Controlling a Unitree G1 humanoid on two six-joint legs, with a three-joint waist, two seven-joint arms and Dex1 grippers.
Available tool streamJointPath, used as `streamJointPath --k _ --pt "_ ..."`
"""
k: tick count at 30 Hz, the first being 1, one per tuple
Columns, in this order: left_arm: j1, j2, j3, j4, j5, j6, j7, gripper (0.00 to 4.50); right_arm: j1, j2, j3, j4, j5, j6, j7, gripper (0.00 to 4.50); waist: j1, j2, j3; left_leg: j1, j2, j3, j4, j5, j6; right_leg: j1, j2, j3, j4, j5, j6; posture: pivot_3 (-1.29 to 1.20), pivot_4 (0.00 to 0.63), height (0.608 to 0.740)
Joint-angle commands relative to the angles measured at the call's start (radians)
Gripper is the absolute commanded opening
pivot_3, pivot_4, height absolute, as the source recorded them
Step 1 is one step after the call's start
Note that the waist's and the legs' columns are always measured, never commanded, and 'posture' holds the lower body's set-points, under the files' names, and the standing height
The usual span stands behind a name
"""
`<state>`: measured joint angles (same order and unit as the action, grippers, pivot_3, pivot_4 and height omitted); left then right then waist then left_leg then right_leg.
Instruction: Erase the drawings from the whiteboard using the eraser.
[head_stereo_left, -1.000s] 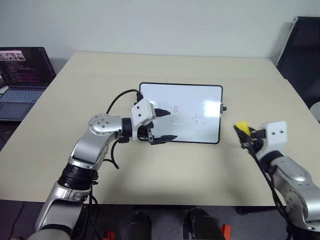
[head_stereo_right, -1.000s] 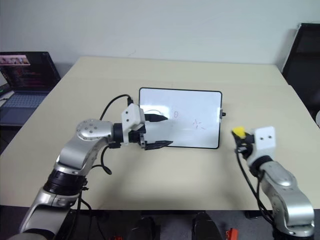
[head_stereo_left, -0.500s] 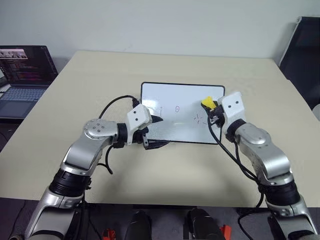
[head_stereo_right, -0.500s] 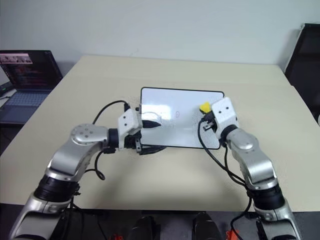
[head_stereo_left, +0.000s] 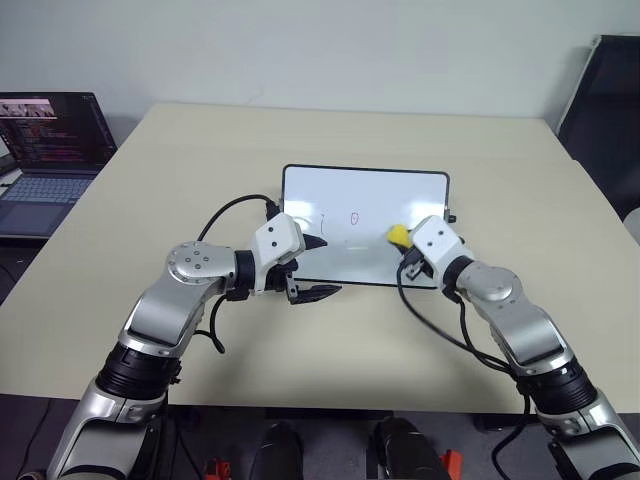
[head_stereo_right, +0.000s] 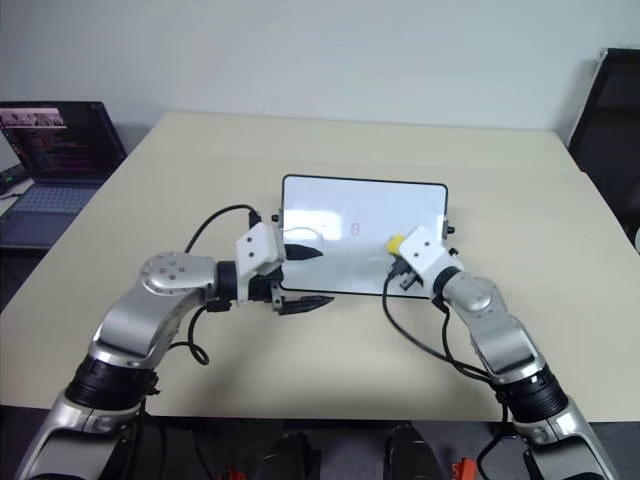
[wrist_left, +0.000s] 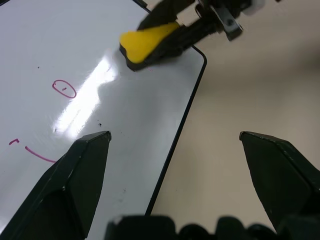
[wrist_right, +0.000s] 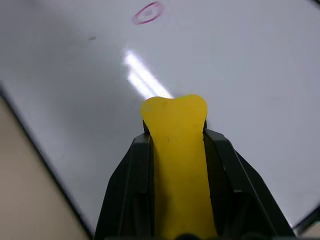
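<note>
The whiteboard lies flat in the middle of the table. On it are the drawings: a small red circle and a short stroke to its left. My right gripper is shut on the yellow eraser. It holds the eraser's tip down on the board's right part, to the right of the circle. My left gripper is open at the board's near left corner. One finger is over the board and the other is over the table.
An open laptop stands off the table's far left corner. A black chair stands at the far right. Bare tabletop surrounds the board on all sides.
My right arm swung left from the table's right side and brought the eraser onto the board's right part. The star-like scribble there no longer shows. The left gripper stayed about where it was.
</note>
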<state>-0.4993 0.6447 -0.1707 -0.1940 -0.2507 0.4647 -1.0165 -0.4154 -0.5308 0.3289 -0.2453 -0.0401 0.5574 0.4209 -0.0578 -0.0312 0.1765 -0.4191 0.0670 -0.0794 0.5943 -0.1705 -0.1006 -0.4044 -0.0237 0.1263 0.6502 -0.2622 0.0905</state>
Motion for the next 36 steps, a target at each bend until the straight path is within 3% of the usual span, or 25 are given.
streamJointPath --k 1,7,16,24,36 --pt "-0.007 0.010 0.004 -0.011 -0.002 -0.020 -0.012 4.50 -0.002 0.002 -0.002 0.018 -0.076 -0.001 -0.034 1.00 -0.003 0.000 0.000 0.000 0.000 0.000 0.000 0.000 0.000 0.000 0.000 0.000 0.000 0.000 0.000 0.00 0.150 0.740" --pt "0.034 0.078 -0.026 0.035 0.048 -0.067 -0.070 4.50 -0.054 0.059 -0.059 0.056 -0.149 -0.071 -0.146 1.00 -0.004 0.000 0.000 0.001 0.000 0.000 0.000 0.002 0.002 0.000 0.000 0.001 0.001 0.001 -0.001 0.00 0.150 0.740" --pt "0.073 0.095 -0.041 0.010 0.051 -0.072 -0.098 4.50 0.012 0.034 0.040 0.003 -0.136 0.007 0.064 1.00 -0.002 0.000 0.000 0.000 0.000 0.000 -0.001 0.002 0.003 -0.001 0.001 0.001 0.001 0.001 -0.001 0.00 0.150 0.740" --pt "0.068 0.087 -0.041 0.021 0.051 -0.082 -0.102 4.50 -0.024 0.018 -0.066 0.046 -0.221 -0.016 -0.057 1.00 0.002 -0.001 0.000 0.000 -0.001 0.000 0.001 0.003 0.003 0.000 0.000 0.001 0.001 0.001 -0.001 0.00 0.150 0.740" --pt "0.049 0.057 -0.028 0.031 0.039 -0.095 -0.102 4.50 0.077 -0.034 0.002 -0.070 -0.168 0.131 0.162 1.00 0.001 -0.002 -0.001 0.000 -0.001 0.000 -0.001 0.003 0.004 0.000 0.001 0.002 0.001 0.000 -0.001 0.00 0.150 0.740"
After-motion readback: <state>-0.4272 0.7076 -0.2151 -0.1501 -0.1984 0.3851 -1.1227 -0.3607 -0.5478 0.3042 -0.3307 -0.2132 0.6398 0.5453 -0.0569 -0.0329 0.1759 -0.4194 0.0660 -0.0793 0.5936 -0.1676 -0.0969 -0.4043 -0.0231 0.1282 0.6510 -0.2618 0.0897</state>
